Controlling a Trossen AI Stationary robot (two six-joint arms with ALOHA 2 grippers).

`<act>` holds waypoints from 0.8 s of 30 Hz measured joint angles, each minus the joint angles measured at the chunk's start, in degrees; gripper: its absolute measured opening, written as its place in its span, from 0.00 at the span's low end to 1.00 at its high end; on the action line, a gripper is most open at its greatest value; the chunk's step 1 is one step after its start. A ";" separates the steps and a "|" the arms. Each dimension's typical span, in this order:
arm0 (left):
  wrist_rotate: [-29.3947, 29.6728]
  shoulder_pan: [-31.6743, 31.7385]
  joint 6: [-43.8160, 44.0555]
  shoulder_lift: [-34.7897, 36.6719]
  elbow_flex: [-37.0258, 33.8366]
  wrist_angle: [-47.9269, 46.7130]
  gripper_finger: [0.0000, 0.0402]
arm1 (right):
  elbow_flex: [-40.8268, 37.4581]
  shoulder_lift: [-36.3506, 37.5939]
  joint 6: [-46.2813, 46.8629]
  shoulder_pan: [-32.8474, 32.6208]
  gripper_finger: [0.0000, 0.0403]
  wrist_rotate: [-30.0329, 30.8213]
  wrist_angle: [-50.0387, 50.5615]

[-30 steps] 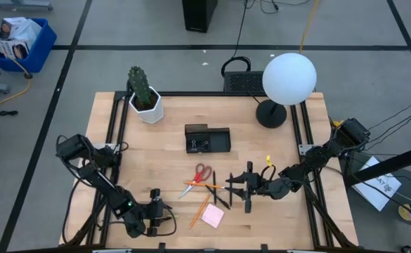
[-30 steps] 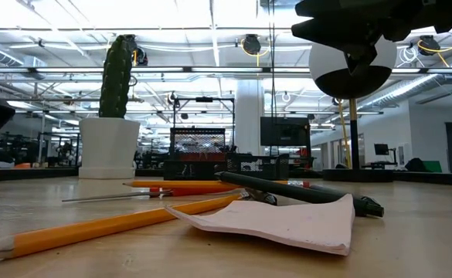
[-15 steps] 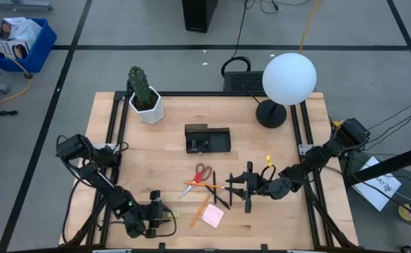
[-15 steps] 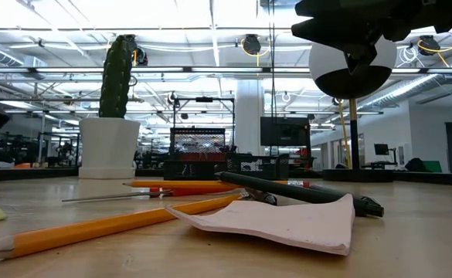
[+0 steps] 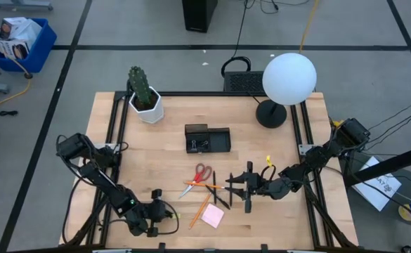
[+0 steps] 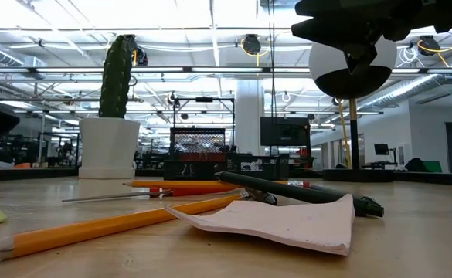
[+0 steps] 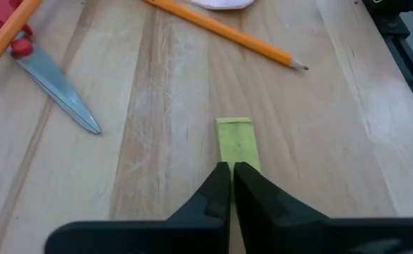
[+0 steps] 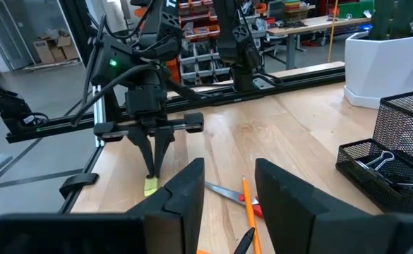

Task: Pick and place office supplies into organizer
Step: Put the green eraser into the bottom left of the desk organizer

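Observation:
Red-handled scissors, two orange pencils, black pens and a pink sticky-note pad lie flat on the table's near middle. The black organizer stands farther back with clips inside. My left gripper is shut and points down at a small yellow-green strip lying flat left of the pile; both also show in the right wrist view, the gripper above the strip. My right gripper is open and empty, hovering just right of the pens. My left gripper's shut fingertips stand at one end of the yellow-green strip, coming from above. I cannot tell whether they touch it. The strip lies flat on the table.
A white cactus pot stands at the far left and a globe lamp at the far right. Bare wood lies between the pile and the organizer, and along the near edge.
In the low view the dark fingertip of my left gripper has gone from the picture's left edge. The yellow-green strip now shows lying flat on the table there. My right gripper has kept still.

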State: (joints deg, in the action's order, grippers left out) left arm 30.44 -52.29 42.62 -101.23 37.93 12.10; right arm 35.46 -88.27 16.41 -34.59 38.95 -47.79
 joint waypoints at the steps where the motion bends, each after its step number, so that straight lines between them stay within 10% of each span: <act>1: 0.00 0.00 0.06 0.00 0.00 0.00 0.04 | 0.00 0.00 0.00 0.00 0.29 0.01 0.00; 24: 2.31 0.00 0.30 -0.39 -0.09 4.71 0.51 | 0.00 0.00 0.89 0.00 0.29 -0.01 0.02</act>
State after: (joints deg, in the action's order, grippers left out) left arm 32.75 -52.29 42.92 -101.62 37.85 16.81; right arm 35.46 -88.27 17.30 -34.59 38.94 -47.77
